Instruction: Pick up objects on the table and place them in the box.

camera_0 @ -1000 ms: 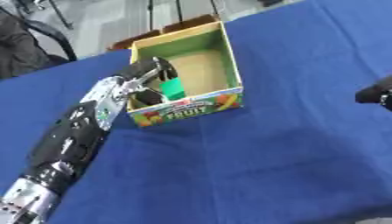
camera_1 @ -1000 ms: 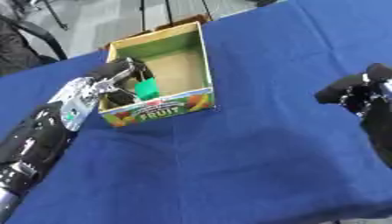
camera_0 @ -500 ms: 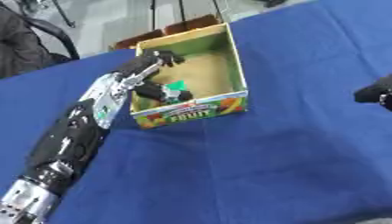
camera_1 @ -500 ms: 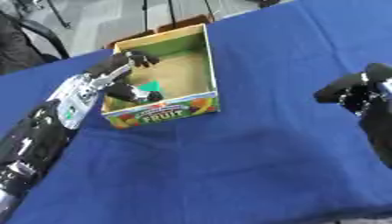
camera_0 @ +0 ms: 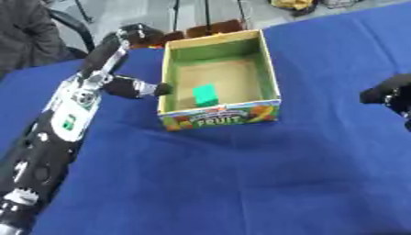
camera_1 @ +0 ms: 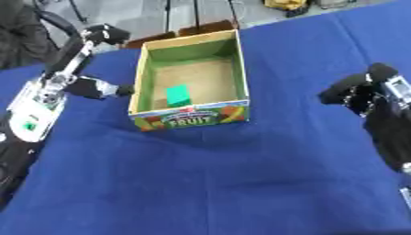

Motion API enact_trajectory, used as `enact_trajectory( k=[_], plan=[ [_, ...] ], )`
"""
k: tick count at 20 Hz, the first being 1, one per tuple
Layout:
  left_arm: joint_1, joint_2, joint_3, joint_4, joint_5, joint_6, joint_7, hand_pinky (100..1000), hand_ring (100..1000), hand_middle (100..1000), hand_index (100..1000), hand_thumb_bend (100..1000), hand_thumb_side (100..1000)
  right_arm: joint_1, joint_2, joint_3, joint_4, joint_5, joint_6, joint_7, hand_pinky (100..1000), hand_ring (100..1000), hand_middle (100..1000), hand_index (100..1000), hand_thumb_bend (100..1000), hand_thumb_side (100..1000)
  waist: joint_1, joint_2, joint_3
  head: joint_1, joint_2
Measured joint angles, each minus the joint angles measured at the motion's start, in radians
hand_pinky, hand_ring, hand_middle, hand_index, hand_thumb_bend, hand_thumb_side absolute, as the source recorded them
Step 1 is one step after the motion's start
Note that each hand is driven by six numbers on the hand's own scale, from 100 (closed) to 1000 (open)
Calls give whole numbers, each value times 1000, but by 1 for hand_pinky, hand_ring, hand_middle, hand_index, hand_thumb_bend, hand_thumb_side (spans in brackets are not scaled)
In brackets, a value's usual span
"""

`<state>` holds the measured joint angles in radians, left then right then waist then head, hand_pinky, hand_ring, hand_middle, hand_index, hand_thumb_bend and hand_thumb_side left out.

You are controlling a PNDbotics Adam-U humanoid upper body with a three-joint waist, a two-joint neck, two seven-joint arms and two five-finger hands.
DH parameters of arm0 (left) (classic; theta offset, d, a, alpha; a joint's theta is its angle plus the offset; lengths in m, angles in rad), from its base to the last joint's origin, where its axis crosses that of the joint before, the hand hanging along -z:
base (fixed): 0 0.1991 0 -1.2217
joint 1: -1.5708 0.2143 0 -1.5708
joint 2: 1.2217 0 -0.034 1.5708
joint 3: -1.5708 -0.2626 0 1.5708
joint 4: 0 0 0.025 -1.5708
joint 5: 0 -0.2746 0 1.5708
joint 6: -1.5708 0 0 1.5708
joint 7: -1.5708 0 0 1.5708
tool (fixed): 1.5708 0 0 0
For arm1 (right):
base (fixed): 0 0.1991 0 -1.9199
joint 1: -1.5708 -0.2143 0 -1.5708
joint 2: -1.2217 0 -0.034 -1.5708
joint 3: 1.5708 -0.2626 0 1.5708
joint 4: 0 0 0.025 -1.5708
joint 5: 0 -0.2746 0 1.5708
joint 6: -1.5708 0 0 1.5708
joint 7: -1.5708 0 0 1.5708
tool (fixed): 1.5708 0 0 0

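Box (camera_0: 220,75) holds our green block (camera_0: 205,94); our left hand (camera_0: 112,62) spreads empty beside it (right hand (camera_1: 359,92), curled, holding nothing).

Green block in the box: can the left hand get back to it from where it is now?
Probably yes. The green block lies alone on the floor of the open-topped box. The left hand is just outside the box's left wall, so it would have to come over that wall from above.
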<state>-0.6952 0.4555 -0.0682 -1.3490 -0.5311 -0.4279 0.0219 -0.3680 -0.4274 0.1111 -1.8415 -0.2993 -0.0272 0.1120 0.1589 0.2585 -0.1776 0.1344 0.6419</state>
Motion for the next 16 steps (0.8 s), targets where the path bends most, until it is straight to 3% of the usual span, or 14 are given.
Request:
enact_trajectory(
  k=[3, 6, 11, 16],
  plan=[
    [75, -13, 18, -65, 97, 52, 11, 706, 718, 709, 831, 767, 851, 0, 1, -6, 1, 0, -4, -6, 718, 660, 543, 615, 100, 943, -14, 0, 57, -21, 0],
    [151, -73, 36, -116, 160, 101, 17, 702, 721, 711, 826, 639, 956, 0, 0, -12, 1, 0, -6, -12, 718, 660, 543, 615, 100, 942, -25, 0, 72, -38, 7],
    [272, -184, 58, -213, 241, 172, 50, 699, 722, 712, 825, 672, 986, 8, 0, -17, 1, 0, -8, -17, 717, 660, 543, 615, 100, 939, -27, -7, 80, -44, 25],
    [394, -239, 63, -325, 318, 201, 51, 694, 713, 702, 821, 699, 981, 14, 0, -18, 2, 0, -9, -19, 717, 659, 542, 617, 100, 940, -37, -16, 82, -39, 41]
  ],
)
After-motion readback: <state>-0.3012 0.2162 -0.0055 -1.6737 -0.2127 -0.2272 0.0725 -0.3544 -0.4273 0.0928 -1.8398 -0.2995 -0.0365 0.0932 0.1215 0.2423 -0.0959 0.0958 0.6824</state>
